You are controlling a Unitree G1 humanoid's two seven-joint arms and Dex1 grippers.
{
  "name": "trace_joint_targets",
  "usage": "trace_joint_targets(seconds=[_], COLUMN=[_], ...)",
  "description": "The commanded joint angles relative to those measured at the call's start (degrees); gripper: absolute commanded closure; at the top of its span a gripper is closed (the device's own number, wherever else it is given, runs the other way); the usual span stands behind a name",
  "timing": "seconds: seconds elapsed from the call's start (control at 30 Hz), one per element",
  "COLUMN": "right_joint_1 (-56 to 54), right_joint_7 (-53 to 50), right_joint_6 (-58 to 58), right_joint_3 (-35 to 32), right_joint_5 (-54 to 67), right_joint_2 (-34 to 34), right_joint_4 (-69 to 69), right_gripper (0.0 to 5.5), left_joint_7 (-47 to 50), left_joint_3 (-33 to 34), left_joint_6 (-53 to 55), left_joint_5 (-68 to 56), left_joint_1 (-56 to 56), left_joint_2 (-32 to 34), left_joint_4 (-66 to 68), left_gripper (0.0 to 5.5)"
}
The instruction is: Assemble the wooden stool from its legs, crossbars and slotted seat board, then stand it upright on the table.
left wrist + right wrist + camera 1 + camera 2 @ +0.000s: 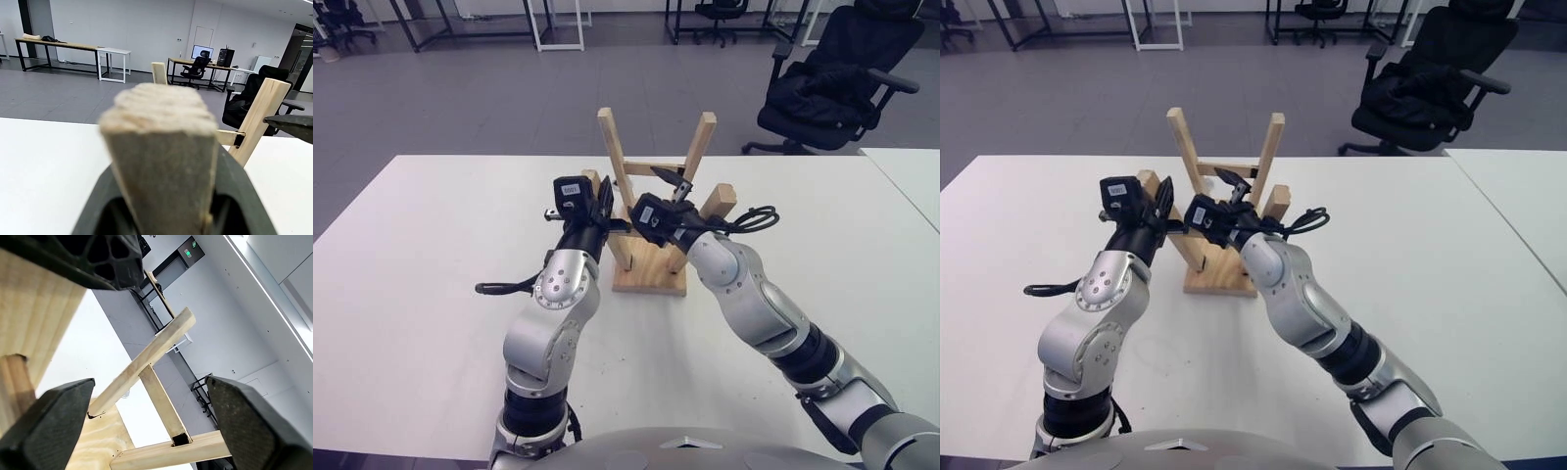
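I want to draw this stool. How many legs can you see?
4. Back-left leg and back-right leg stick up high; front-left leg sits in the left pincer; front-right leg stands unheld. None seem hidden.

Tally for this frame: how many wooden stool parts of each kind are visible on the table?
legs: 4
crossbars: 2, one partly hidden by the arms
seat board: 1
Total: 7
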Motion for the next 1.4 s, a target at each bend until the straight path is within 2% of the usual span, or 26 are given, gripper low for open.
trace_joint_targets(seconds=[0.03, 0.2, 0.3, 0.4, 0.5, 0.57, 0.63, 0.7, 0.83, 0.93, 1.1, 1.17, 1.27, 1.4], right_joint_1=[1.38, -4.10, -7.00, -11.14, -14.70, -16.63, -13.26, -7.07, 7.06, 5.95, 0.45, -0.43, 0.69, 3.57], right_joint_7=[2.65, 4.57, 7.83, 11.60, 13.51, 14.79, 17.99, 19.87, 17.66, 14.82, 10.73, 9.53, 9.44, 11.10], right_joint_6=[1.00, -0.28, -1.92, -4.52, -6.60, -2.87, -0.41, 2.99, 2.32, 0.72, 0.27, -1.87, -7.61, -12.26], right_joint_3=[-0.99, -5.03, -11.33, -23.18, -36.89, -45.57, -49.39, -49.48, -41.06, -39.77, -42.91, -43.82, -40.79, -36.71], right_joint_5=[-0.02, -0.67, 4.59, 12.93, 24.09, 34.35, 41.42, 44.70, 40.31, 39.81, 43.26, 42.33, 36.89, 33.75], right_joint_2=[0.48, 0.85, 1.67, 0.76, 0.82, 2.03, 1.12, 0.60, 1.16, 1.13, 1.21, 0.16, -3.16, -3.57], right_joint_4=[1.56, 0.29, -3.03, -7.10, -5.97, -3.60, -0.02, 3.64, 10.99, 11.57, 10.27, 12.12, 16.88, 17.49], right_gripper=[1.27, 1.27, 1.27, 1.27, 1.27, 1.27, 1.27, 1.27, 1.27, 1.27, 1.27, 1.27, 1.27, 1.27], left_joint_7=[-0.10, -0.20, -1.81, -8.06, -14.30, -20.59, -28.31, -33.51, -40.55, -42.10, -39.43, -38.40, -36.47, -34.41], left_joint_3=[1.95, 6.98, 10.73, 17.71, 23.71, 25.02, 24.05, 21.38, 6.11, 1.68, 7.74, 10.83, 18.61, 24.72], left_joint_6=[3.27, 3.42, 4.91, 8.32, 9.48, 8.45, 6.90, 4.68, -8.98, -16.39, -15.35, -14.70, -13.08, -11.75], left_joint_5=[-1.64, -6.27, -9.89, -16.84, -21.45, -23.09, -24.80, -24.68, -14.10, -9.37, -13.23, -13.72, -16.35, -18.56], left_joint_1=[-1.15, -6.34, -10.97, -20.47, -31.24, -33.06, -28.97, -22.52, -11.68, -13.09, -19.47, -22.35, -27.07, -27.15], left_joint_2=[-3.48, -4.65, -2.57, 4.57, 12.62, 17.53, 20.17, 19.61, 17.56, 17.01, 16.89, 19.02, 22.76, 25.25], left_joint_4=[-1.29, -6.56, -9.60, -11.53, -4.08, 3.46, 9.83, 15.72, 29.08, 33.28, 27.80, 25.56, 23.25, 20.48], left_gripper=[3.70, 2.95, 2.40, 1.94, 1.46, 1.41, 1.41, 1.41, 1.41, 1.41, 1.41, 1.41, 1.41, 1.41])
